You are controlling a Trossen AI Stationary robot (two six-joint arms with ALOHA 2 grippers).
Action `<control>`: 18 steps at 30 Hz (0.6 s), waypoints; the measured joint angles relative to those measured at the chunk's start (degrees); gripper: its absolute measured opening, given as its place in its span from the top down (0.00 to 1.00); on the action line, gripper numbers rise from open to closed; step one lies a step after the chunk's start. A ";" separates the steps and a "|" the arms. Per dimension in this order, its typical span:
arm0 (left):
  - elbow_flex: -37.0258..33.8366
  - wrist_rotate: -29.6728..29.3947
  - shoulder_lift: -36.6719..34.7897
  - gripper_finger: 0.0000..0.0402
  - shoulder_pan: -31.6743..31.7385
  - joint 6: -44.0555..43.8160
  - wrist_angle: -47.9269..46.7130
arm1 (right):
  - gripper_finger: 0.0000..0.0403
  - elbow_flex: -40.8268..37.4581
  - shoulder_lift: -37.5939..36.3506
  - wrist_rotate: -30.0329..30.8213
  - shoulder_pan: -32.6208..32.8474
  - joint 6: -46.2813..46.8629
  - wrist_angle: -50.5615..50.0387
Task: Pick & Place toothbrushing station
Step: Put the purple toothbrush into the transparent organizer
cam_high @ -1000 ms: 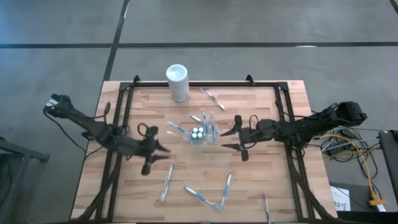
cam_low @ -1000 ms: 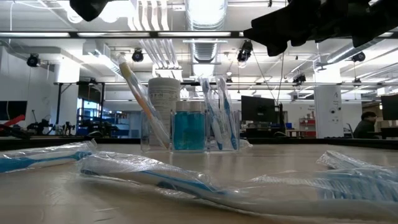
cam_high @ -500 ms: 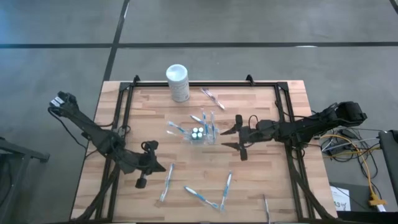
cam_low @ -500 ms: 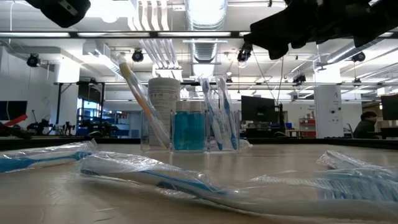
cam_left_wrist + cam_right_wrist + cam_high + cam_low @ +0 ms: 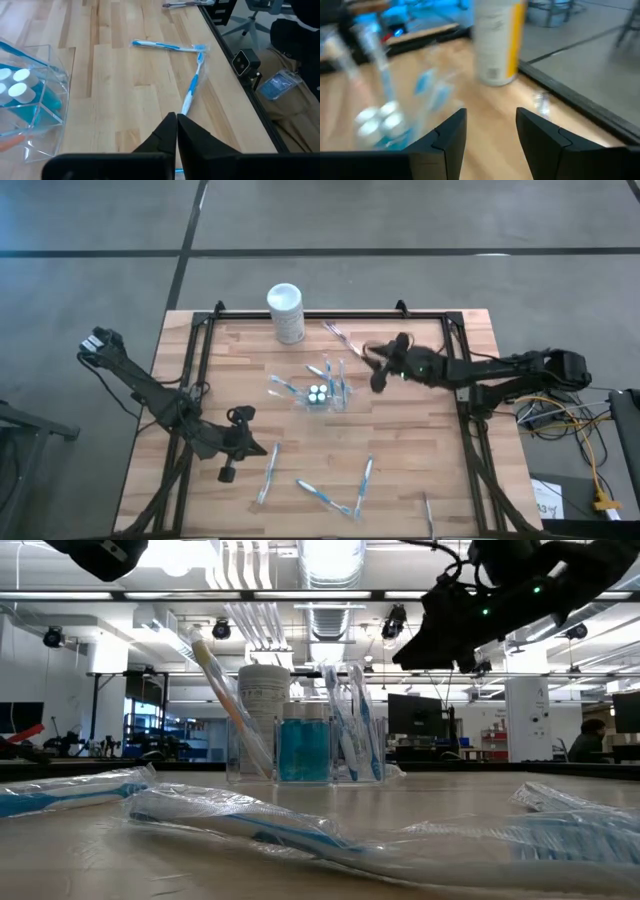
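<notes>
The toothbrushing station [image 5: 318, 393], a clear plastic holder with blue inserts and several toothbrushes standing in it, rests on its base at the middle of the wooden table [image 5: 420, 440]; it also shows in the low view [image 5: 305, 750]. My right gripper [image 5: 374, 368] [image 5: 490, 130] hangs open just right of it, above the table, with nothing between its fingers. My left gripper [image 5: 260, 450] [image 5: 176, 120] is shut, above the handle end of a wrapped toothbrush [image 5: 192, 85] that lies flat near the front left.
A white canister with a yellow label [image 5: 285, 310] [image 5: 497, 42] stands at the far edge. Wrapped toothbrushes lie loose: one far right of the canister [image 5: 340, 335], others near the front [image 5: 325, 497] [image 5: 366, 480] [image 5: 428, 515]. Black frame rails [image 5: 462, 380] run along the table's sides.
My left gripper has gone toward the table's near edge, then kept still. My right gripper has swung toward the far edge and turned about, from beside the station's right side to a spot farther back. The station and toothbrushes have stayed put.
</notes>
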 joint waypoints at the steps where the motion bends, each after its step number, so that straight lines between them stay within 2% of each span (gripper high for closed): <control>1: 0.00 0.00 0.03 0.95 0.00 0.00 0.00 | 0.59 0.07 -0.05 -0.25 -2.07 1.32 -0.28; 3: 0.00 0.00 0.04 0.95 0.00 0.00 0.07 | 0.59 0.08 0.44 -4.10 -6.60 3.62 -2.86; 7: 0.00 0.00 0.05 0.97 0.00 1.08 0.22 | 0.59 0.04 4.96 -21.86 -15.36 4.05 -4.48; 9: 0.00 0.00 0.04 0.97 0.00 2.04 0.22 | 0.59 0.10 8.30 -27.44 -17.95 1.96 -4.41; 14: 0.00 0.00 0.05 0.98 0.00 2.35 0.49 | 0.59 4.28 18.00 -29.94 -19.33 -0.14 -5.18; 18: 0.00 0.00 0.05 0.97 0.00 2.36 0.44 | 0.59 10.63 25.46 -28.18 -19.30 0.05 -9.22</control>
